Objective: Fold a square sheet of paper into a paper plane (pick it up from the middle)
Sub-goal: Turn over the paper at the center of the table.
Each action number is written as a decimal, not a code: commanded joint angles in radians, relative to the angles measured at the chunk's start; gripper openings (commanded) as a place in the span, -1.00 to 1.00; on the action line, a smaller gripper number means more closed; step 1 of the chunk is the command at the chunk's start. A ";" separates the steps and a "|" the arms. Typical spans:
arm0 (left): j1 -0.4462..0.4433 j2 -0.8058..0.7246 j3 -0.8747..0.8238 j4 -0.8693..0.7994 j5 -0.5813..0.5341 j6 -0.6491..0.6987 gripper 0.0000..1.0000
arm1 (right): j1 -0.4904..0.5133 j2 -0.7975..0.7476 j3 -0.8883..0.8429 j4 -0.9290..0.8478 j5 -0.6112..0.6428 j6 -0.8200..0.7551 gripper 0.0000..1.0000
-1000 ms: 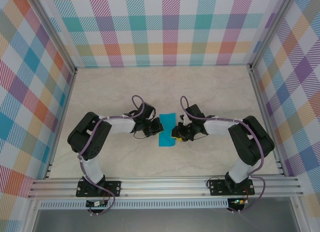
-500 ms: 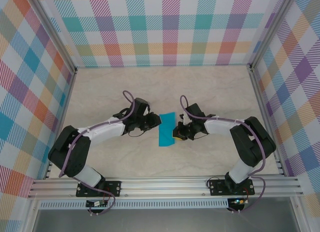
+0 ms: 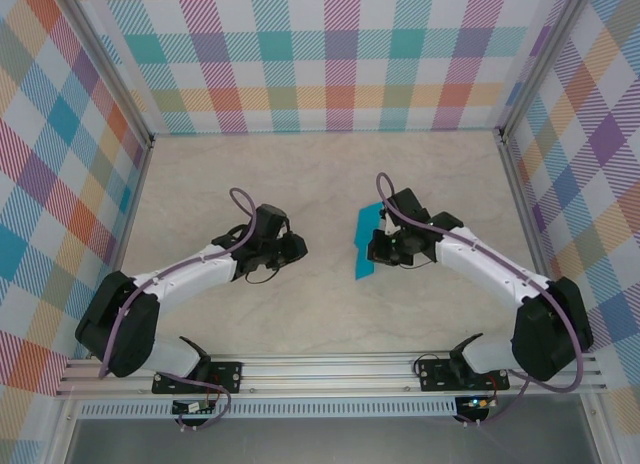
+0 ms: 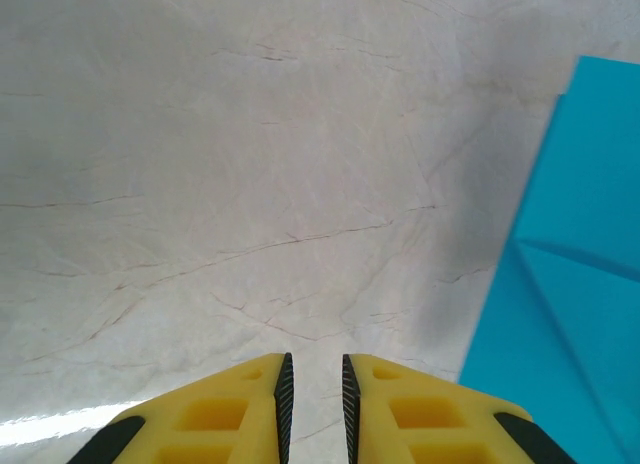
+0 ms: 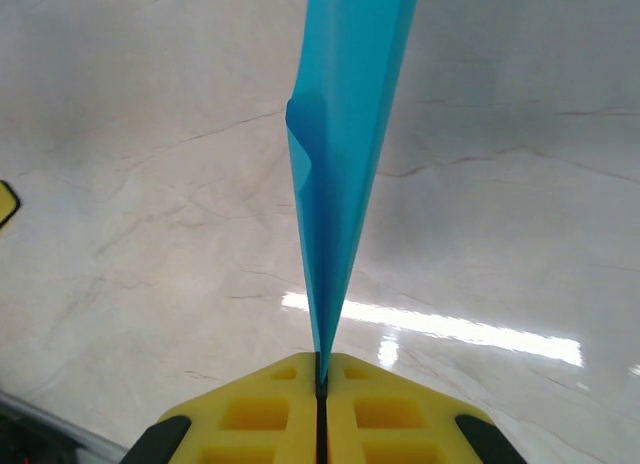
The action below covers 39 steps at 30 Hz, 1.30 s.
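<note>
Table (image 3: 330, 174): glossy beige marble-look top with fine veins. It's boxed in by pastel plaid walls (image 3: 340, 54), with a ribbed aluminium rail (image 3: 330, 374) along the 6 o'clock edge.

Paper sheet (image 3: 366, 254): matte teal-blue, thin, rectangular. It sits just to the 3 o'clock side of table centre, long axis running roughly 12 to 6.

Right end effector (image 3: 380, 246): clamped on the sheet from its 3 o'clock side. Right wrist view shows the yellow fingers (image 5: 250, 414) pressed flat together, with the paper (image 5: 345, 134) held edge-on between them. The paper fans out into a slim wedge toward 12, with a small curled lip on its left layer. Can't tell if the far end touches the table.

Left end effector (image 3: 297, 247): at 9 o'clock of the sheet, apart from it. Left wrist view shows it (image 4: 314, 369) partly open, a small gap between ribbed pads, nothing in it. The sheet (image 4: 575, 284) sits at 3 o'clock there, with sharp straight creases forming a triangular flap and a soft shadow along its left edge.
</note>
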 commanded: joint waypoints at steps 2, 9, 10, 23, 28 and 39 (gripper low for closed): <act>-0.006 -0.068 -0.038 -0.040 -0.072 -0.027 -0.55 | 0.061 -0.007 0.127 -0.359 0.325 -0.009 -0.85; -0.003 -0.159 -0.073 -0.126 -0.173 -0.056 -0.52 | 0.195 0.203 0.308 -0.564 0.539 0.084 -0.88; -0.003 -0.171 -0.074 -0.147 -0.194 -0.063 -0.52 | 0.207 0.241 0.326 -0.563 0.537 0.098 -0.87; 0.002 -0.266 -0.083 -0.266 -0.361 -0.106 -0.43 | 0.347 0.606 0.499 -0.344 0.234 0.078 -0.45; 0.003 -0.220 -0.052 -0.250 -0.312 -0.079 -0.41 | 0.307 0.398 0.307 -0.077 0.038 0.044 -0.14; -0.019 -0.005 0.042 -0.032 -0.057 -0.028 -0.45 | -0.001 0.135 -0.167 0.369 -0.390 -0.004 -0.51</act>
